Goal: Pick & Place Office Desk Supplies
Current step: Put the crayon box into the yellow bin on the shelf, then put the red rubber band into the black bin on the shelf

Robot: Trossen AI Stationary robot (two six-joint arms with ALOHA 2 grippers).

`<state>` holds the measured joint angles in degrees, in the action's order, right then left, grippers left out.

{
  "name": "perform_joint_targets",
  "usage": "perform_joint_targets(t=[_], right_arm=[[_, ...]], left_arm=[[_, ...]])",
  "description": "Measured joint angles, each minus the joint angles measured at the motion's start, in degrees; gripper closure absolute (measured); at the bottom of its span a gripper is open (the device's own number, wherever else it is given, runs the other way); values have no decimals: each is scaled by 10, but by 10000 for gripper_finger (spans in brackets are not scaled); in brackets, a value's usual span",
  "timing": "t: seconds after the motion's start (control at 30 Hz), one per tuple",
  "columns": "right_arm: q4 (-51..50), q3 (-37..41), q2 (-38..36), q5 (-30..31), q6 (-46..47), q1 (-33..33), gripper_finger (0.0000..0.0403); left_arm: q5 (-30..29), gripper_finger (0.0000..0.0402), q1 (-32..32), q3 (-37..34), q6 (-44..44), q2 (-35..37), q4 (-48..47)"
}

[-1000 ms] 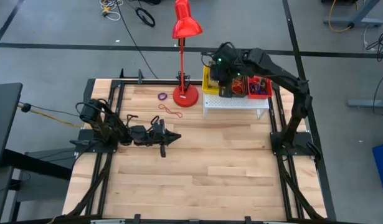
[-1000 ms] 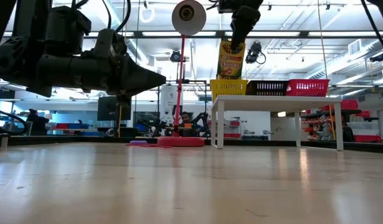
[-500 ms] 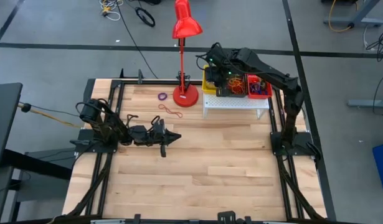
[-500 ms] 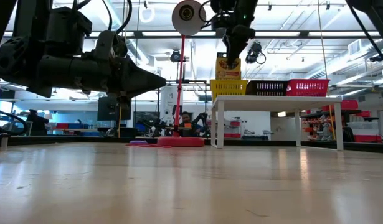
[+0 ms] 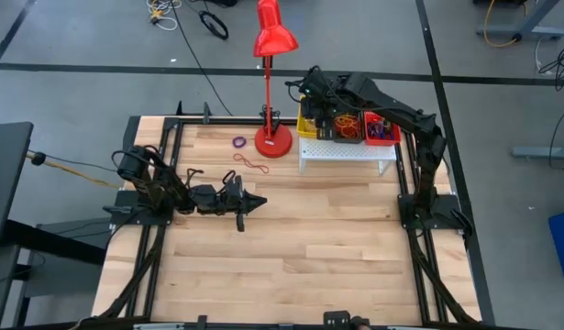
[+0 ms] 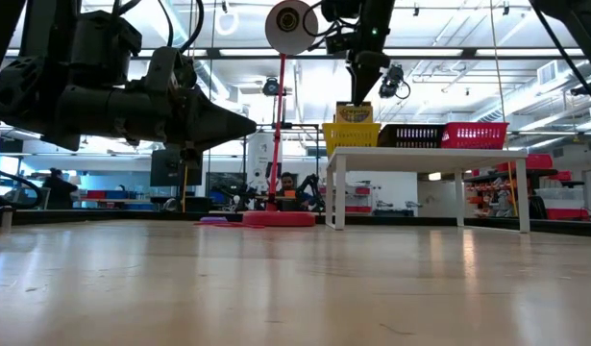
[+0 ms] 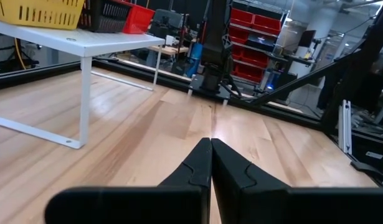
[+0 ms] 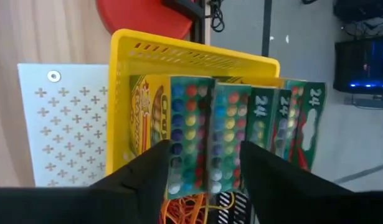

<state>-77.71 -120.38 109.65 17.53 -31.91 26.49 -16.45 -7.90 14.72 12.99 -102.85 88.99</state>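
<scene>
Several yellow-and-green crayon boxes (image 8: 191, 130) stand on end, side by side, in the yellow basket (image 8: 126, 93) on the white stand (image 5: 348, 151). My right gripper (image 8: 203, 149) hangs open just above them, a finger on either side of one box (image 8: 225, 137), touching nothing. In the low view that box's top (image 6: 354, 112) shows above the basket rim, below the gripper (image 6: 362, 82). Rubber bands lie on the table, one purple (image 5: 238, 142) and one red (image 5: 254, 163). My left gripper (image 5: 254, 200) waits shut and level over the table's left side.
The tall red lamp (image 5: 274, 37) stands with its base (image 5: 273, 141) right beside the yellow basket. A black basket (image 5: 348, 124) with rubber bands and a red basket (image 5: 382, 128) sit next to it on the stand. Bare wood stretches across the table's near half.
My right gripper carried a crayon box down into the yellow basket, then let go. The box has dropped into the basket among the others, so that only its top shows above the rim.
</scene>
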Motion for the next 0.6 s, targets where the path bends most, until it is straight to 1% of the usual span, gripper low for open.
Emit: perform_joint_targets(t=[0.17, 0.23, 0.3, 0.37, 0.43, 0.53, 0.6], right_arm=[[-5, 0, -4, 8, 11, -3, 174], [-12, 0, -15, 42, 13, -11, 174], [-12, 0, -35, 79, 16, -27, 183], [-12, 0, -58, 88, 34, -44, 207], [-16, 0, -79, 80, 74, -60, 245], [-29, 19, -111, 78, 119, -93, 322], [-11, 62, -140, 78, 127, -119, 376]], left_arm=[[0, 392, 0, 0, 21, 0, 0], [1, 392, 4, 0, 25, 0, 0], [7, 393, 16, -1, 30, 13, -9], [8, 394, 35, -9, 40, 37, -23], [7, 394, 57, -23, 42, 71, -49], [14, 394, 96, -36, 37, 139, -102], [39, 395, 123, -35, 37, 187, -193]])
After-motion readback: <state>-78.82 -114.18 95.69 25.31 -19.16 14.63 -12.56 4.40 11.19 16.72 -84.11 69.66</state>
